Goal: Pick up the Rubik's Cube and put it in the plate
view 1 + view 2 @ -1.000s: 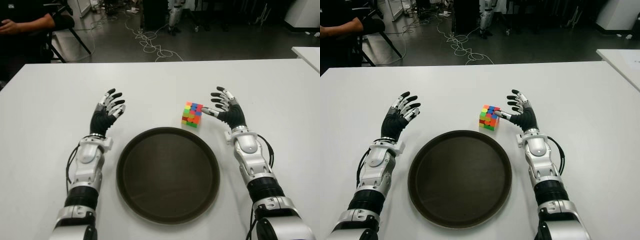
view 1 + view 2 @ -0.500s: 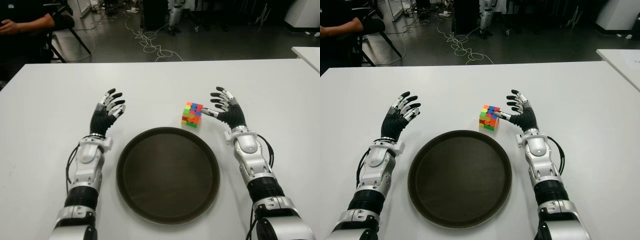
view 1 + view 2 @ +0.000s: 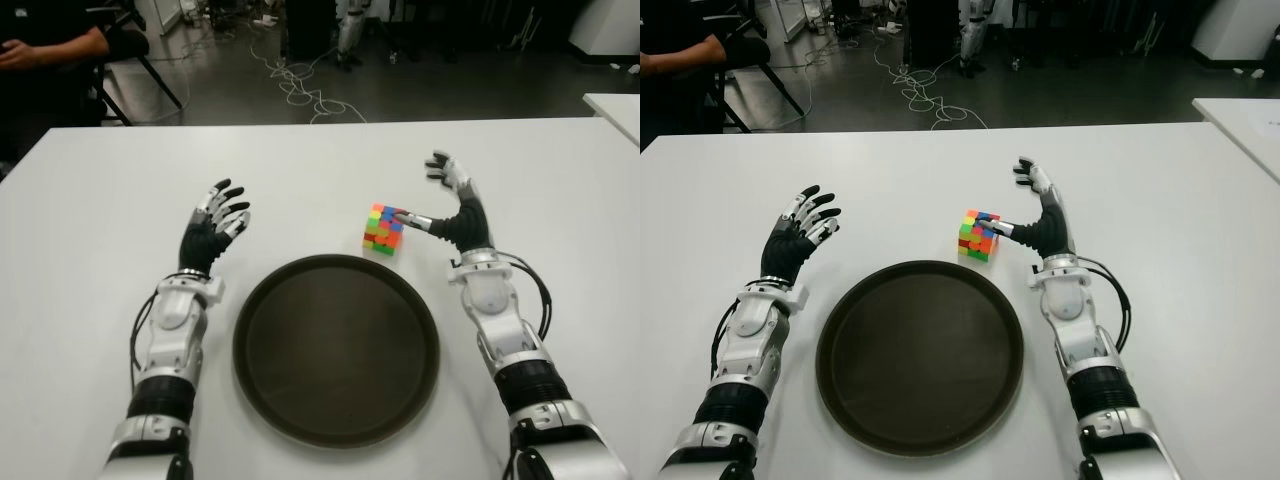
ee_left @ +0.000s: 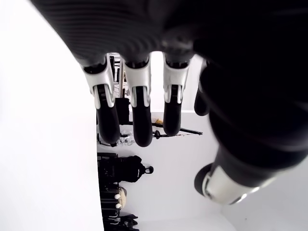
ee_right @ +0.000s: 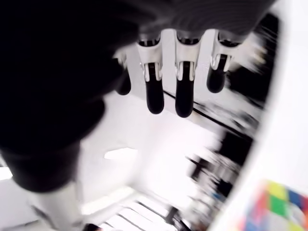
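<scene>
Cube (image 3: 384, 229): I see it standing on the table (image 3: 90, 230), just beyond the far rim of the plate and a little toward my right side. It is outside the plate and appears clear of the rim.

Plate (image 3: 420, 300): dark, round, lying flat on the table between my two forearms. I see nothing in it.

Right hand (image 3: 452, 211): the working hand, raised just to the right of the cube. The fingers are extended and spread, pointing up and away. The thumb reaches across toward the cube's right face, and its tip looks to be above and in front of the cube, not touching it. Nothing is grasped. The right wrist view shows straight fingers and the cube off at the picture's corner, not between them.

Left hand (image 3: 212, 230): idle, showing to the left of the plate's far rim, fingers relaxed and slightly fanned, holding nothing. The left wrist view confirms straight fingers with nothing between them.

Background: a seated person (image 3: 40, 45) at the far left and loose cables (image 3: 300, 85) on the floor beyond the table.

Progress: I judge the task at the approach stage. Nothing is done yet. Remaining steps are closing the right fingers around the cube, lifting it, carrying it back over the rim, and setting it down in the plate.
</scene>
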### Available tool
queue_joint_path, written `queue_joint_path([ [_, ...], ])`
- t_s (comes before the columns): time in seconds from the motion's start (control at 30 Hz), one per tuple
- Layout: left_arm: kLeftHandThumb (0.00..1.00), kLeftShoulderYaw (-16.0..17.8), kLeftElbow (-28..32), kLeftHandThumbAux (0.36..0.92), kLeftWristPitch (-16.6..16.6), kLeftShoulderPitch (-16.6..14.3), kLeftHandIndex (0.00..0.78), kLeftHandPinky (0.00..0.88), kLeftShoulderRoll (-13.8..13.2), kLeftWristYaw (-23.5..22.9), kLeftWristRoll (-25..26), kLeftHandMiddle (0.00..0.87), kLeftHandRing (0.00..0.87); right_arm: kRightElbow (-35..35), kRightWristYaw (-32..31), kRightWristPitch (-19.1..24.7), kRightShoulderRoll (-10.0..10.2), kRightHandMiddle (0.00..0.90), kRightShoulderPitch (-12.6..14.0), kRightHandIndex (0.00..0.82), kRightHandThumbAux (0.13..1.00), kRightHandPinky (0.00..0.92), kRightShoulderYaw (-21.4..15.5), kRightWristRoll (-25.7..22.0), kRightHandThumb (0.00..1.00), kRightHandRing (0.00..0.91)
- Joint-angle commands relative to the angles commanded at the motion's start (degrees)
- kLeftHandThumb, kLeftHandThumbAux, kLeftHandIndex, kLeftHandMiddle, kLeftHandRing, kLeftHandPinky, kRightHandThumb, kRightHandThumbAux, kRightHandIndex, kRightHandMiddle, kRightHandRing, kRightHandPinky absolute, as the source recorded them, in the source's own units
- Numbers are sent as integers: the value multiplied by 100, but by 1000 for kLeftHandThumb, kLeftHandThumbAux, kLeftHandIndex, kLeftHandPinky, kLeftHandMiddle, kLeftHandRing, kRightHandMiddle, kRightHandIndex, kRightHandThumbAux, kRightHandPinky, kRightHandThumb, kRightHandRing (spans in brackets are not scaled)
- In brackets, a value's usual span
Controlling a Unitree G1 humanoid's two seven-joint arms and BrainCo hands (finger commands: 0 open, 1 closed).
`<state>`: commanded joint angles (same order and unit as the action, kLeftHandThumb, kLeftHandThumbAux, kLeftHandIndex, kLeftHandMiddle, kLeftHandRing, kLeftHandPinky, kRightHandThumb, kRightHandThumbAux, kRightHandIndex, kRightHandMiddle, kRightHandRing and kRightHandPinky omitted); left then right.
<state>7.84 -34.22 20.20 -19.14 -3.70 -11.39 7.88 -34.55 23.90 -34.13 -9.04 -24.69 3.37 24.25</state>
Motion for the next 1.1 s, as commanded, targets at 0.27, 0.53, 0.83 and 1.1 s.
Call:
queue_joint_path([
  [0.27,139,9,-68,748,51,-16,126,267,-20,-66,3,204,226,135,1815,-699,-327,234,-245,148,884,305,302,1430,0,268],
  [0.53,135,10,-127,753,138,-32,130,267,-32,-136,-5,205,226,-343,2633,-929,-567,228,-1107,146,889,301,602,2005,0,256],
  [0.83,143,24,-109,748,106,-26,135,272,14,-15,-35,210,233,-1434,3699,-983,-539,229,-1822,170,868,262,1169,2482,0,234],
  [1.1,146,35,-124,747,132,-26,132,282,34,-2,4,210,237,-2162,3815,-868,-536,224,-2213,166,849,246,1753,2706,0,226],
])
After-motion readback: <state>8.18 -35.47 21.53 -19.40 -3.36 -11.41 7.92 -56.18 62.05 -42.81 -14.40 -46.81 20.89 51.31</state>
